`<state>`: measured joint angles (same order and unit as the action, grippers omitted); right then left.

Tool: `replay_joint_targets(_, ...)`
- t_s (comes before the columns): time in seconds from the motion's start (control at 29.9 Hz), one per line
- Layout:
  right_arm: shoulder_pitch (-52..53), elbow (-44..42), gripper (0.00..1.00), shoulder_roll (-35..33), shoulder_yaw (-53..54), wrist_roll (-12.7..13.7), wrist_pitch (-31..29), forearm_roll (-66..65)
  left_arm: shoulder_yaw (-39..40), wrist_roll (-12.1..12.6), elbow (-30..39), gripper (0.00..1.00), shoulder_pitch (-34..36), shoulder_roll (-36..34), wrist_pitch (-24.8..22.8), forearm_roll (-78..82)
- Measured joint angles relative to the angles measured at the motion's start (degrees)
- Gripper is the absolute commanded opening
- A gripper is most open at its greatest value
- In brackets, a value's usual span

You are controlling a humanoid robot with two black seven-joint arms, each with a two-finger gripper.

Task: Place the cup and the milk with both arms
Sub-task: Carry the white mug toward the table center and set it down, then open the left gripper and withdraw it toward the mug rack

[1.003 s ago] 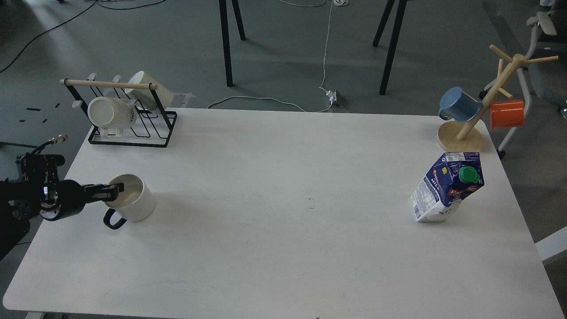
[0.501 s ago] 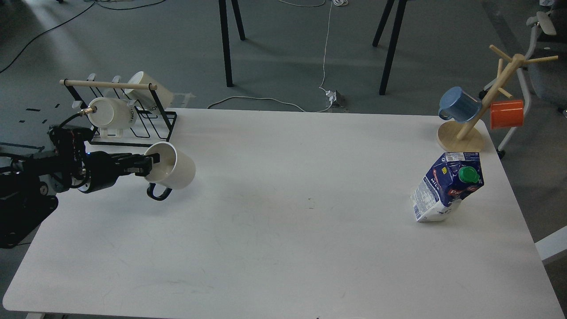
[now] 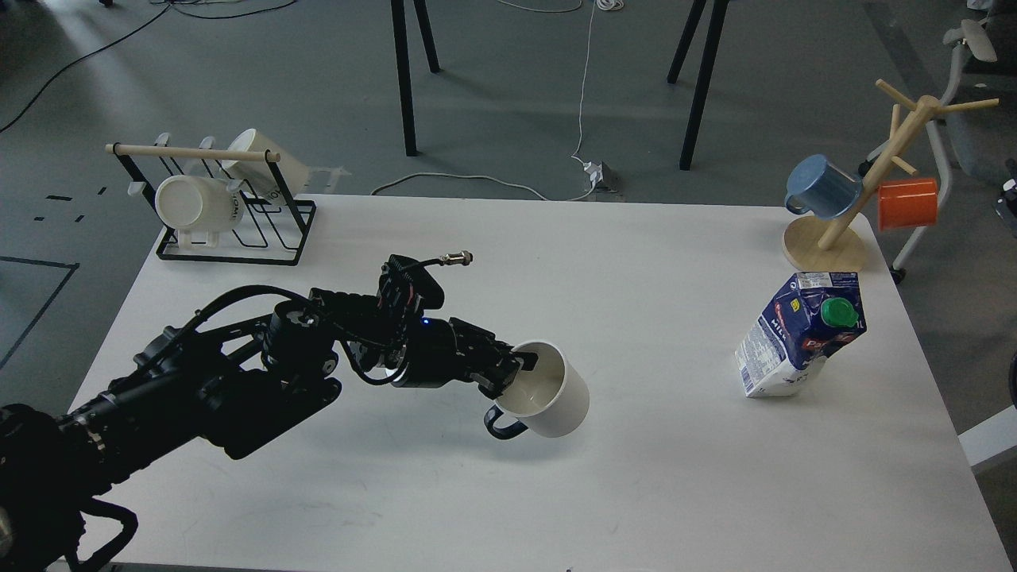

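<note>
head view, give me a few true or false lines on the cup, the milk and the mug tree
1. The left hand grips the white cup by its rim. True.
2. The cup's handle is white. False: the handle is black.
3. The milk lies flat on the table. False: it stands upright, with its green cap near the top.
4. A blue mug and an orange mug hang on the wooden tree. True.
5. The right hand holds the milk. False: no right hand shows in this view and nothing touches the carton.
</note>
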<state>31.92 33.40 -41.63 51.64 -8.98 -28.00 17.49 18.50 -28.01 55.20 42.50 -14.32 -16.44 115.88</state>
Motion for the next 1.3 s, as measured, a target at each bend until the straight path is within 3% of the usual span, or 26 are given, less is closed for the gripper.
replay_joint_targets(0.57,-0.9,-0.1,0.99,-0.5,0.4,-0.1,0.0,0.0,-0.3,0.0,-1.6,0.19,-1.4,0.3,-0.1,0.0)
replay_joint_targets(0.77,-2.0,0.5,0.99,-0.4,0.4,-3.1,0.0,0.0,-0.2,0.0,-1.7,0.35,-1.8,0.3,0.2,0.0)
replay_joint_targets(0.97,-3.6,1.7,0.99,-0.1,0.5,-3.7,0.0,0.6,0.7,0.0,-1.8,0.75,-2.1,0.1,0.4,-0.4)
replay_joint_targets(1.1,-3.8,1.9,0.99,-1.0,0.8,-3.4,0.0,4.2,4.7,0.0,-1.8,0.81,-2.1,-0.1,0.3,-5.3)
replay_joint_targets(1.3,-6.7,8.1,0.99,-7.3,0.9,-1.9,0.0,14.0,7.3,0.0,-1.9,0.86,-2.1,-4.4,-0.5,-27.6)
